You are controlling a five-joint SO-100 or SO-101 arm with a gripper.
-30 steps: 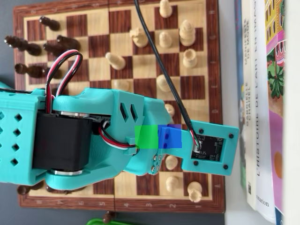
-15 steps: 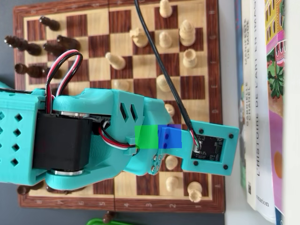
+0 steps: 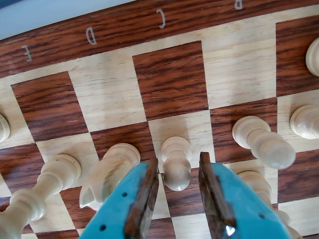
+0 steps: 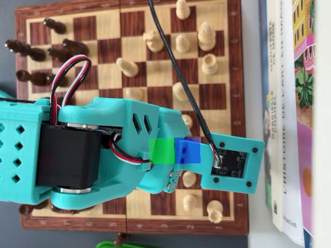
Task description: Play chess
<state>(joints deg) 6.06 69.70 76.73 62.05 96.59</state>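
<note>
In the wrist view my gripper point(image 3: 178, 160) is open low over the wooden chessboard point(image 3: 172, 79). A white pawn point(image 3: 176, 167) stands between its teal, brown-padded fingers point(image 3: 142, 199), close to the left one and with a clear gap to the right one. A white knight point(image 3: 107, 174) stands just left of the left finger. Another white pawn point(image 3: 261, 142) stands to the right. In the overhead view the teal arm point(image 4: 103, 150) covers the lower middle of the board point(image 4: 155, 15) and hides the gripper under it.
Dark pieces point(image 4: 36, 51) cluster at the board's upper left in the overhead view, with white pieces point(image 4: 207, 36) at the upper right and lower right. A black cable point(image 4: 176, 72) crosses the board. Books point(image 4: 295, 103) lie along the right edge. Something green point(image 4: 111, 244) lies below the board.
</note>
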